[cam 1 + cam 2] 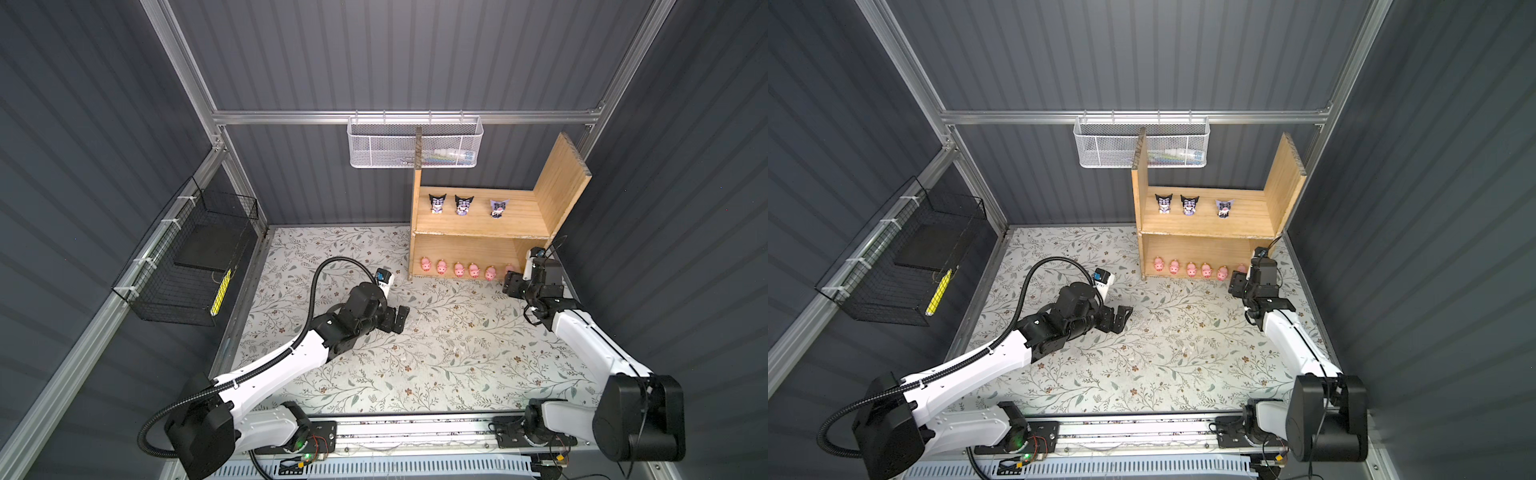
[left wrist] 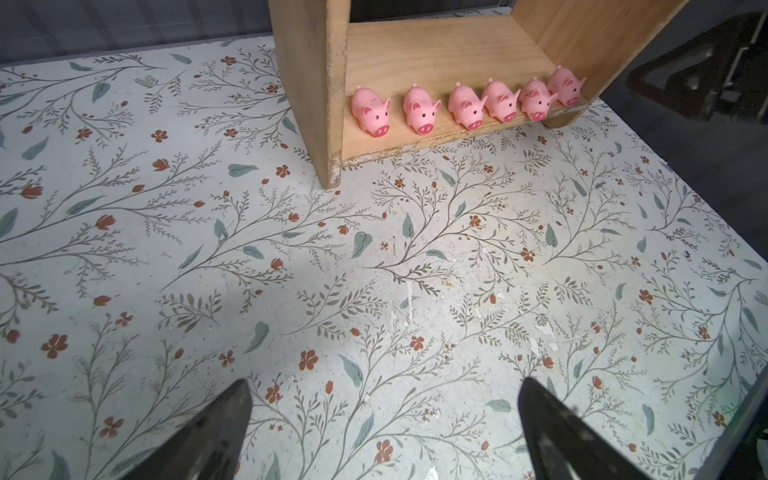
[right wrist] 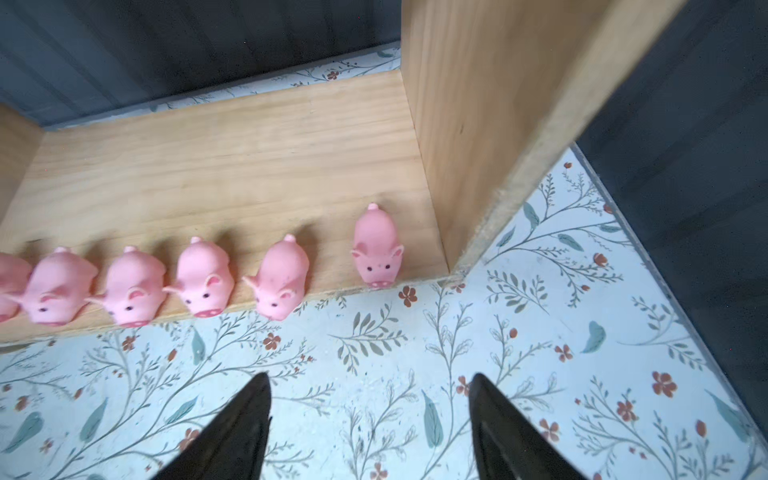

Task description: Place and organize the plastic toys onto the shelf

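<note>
Standing apart from the spread right fingers point(image 3: 237, 432) — the end pig point(image 3: 377, 249).

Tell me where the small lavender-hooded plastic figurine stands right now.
In both top views the lavender-hooded figurine stands on the upper level of the light wooden shelf, rightmost of three, with a black-hooded figurine its nearest neighbour on the left.

Left arm point(image 1: 282, 361) stretched forward and low, forearm near horizontal; left gripper point(image 2: 384, 390) pointing forward, jaws spread wide, nothing between them; right arm point(image 1: 582, 332) angled forward, wrist pitched downward; right gripper point(image 3: 370, 382) jaws parted, empty.
</note>
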Motion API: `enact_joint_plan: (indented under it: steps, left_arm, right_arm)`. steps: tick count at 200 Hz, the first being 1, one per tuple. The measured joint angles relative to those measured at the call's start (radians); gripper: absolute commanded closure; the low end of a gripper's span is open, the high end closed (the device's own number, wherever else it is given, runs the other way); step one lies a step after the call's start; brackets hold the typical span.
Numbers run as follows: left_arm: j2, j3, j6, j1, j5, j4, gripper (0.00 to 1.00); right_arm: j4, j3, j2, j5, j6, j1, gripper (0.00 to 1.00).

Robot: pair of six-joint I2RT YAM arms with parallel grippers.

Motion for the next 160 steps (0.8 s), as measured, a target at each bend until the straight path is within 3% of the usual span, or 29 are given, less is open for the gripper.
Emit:
enact_joint_plan:
  steps: [42, 77, 123, 160]
  left_arm:
    - [-0.069, -0.054, -0.008, 0.000, -0.128, -0.048, 0.00]
    - [-0.201, -0.123, -0.038, 0.000, -0.244, -0.109, 0.00]
    - [-0.475, -0.229, -0.088, 0.000, -0.422, -0.182, 0.00]
    - [-0.566, -0.294, -0.095, 0.000, -0.581, -0.215, 0.00]
  right_arm:
    - [-0.064, -0.029, -0.166, 0.066, 0.035, 0.197, 0.22]
    - [-0.122, -0.012, -0.208, 0.168, 0.035, 0.360, 0.17]
    - [-0.068, -0.105, -0.340, 0.172, -0.002, 0.402, 0.09]
    - [-0.009, -0.243, -0.428, 0.097, -0.043, 0.410, 0.06]
